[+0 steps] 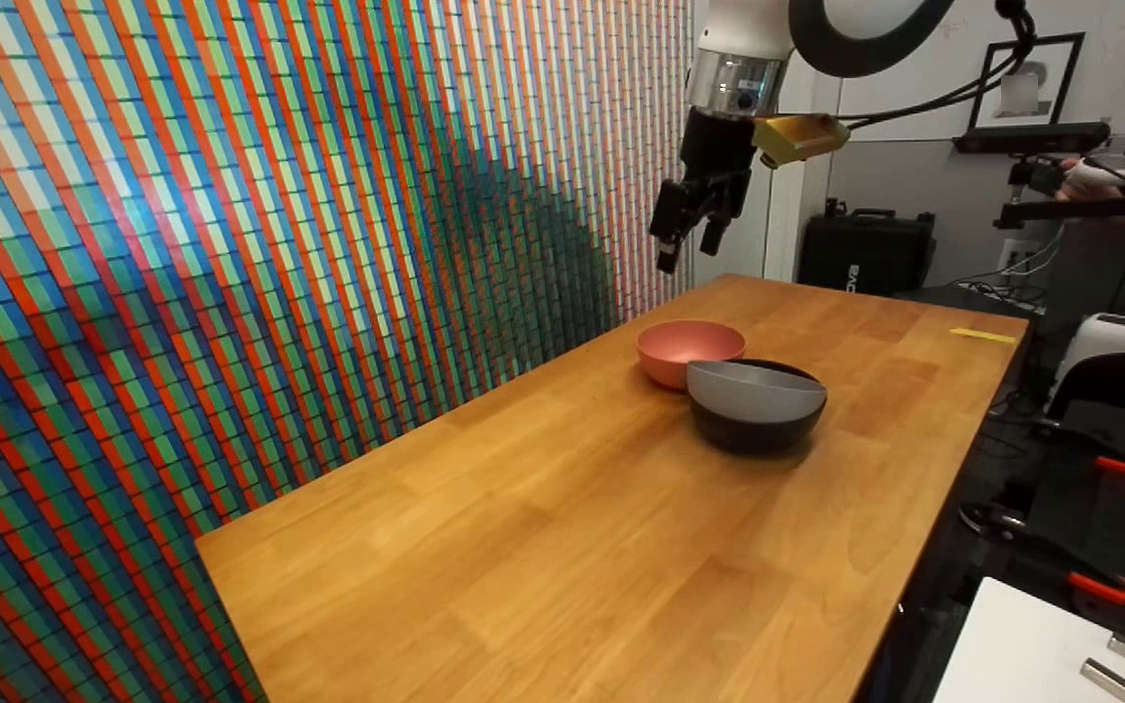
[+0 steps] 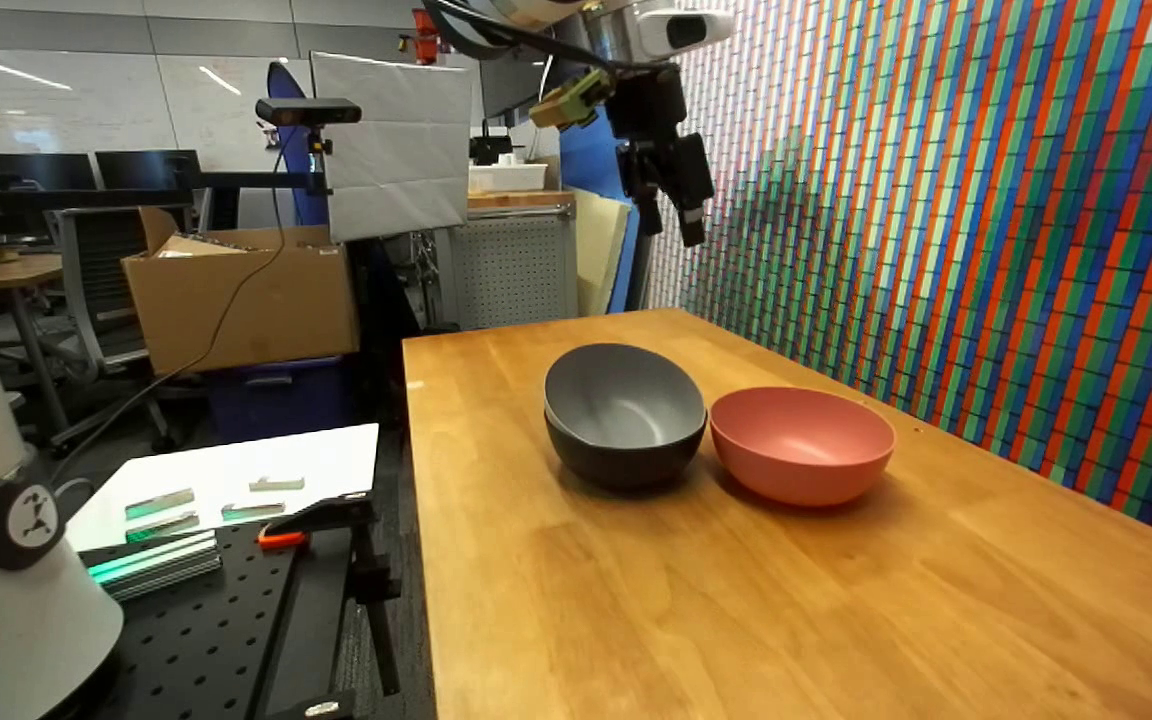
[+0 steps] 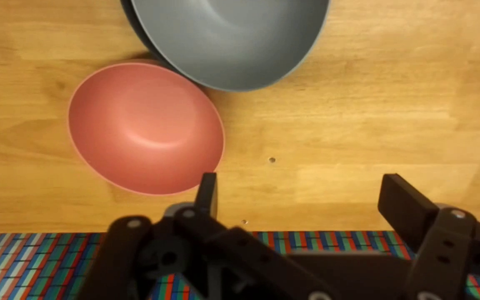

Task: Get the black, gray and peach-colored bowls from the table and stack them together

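On the wooden table (image 1: 523,547): gray bowl (image 1: 753,391) resting tilted inside the black bowl (image 1: 753,436), the two seen nested in both exterior views.
Peach bowl (image 1: 685,347): upright on the table just beside the pair, at its far left in an exterior view.
Gripper (image 1: 688,254): fingers (image 3: 406,204) spread wide, raised above the table near the multicolored wall (image 1: 328,244).
Yellow strip (image 1: 982,335): flat at the table's far right corner.

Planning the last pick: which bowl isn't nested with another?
The peach-colored bowl: it stands by itself beside the others, while the gray bowl sits tilted inside the black bowl.
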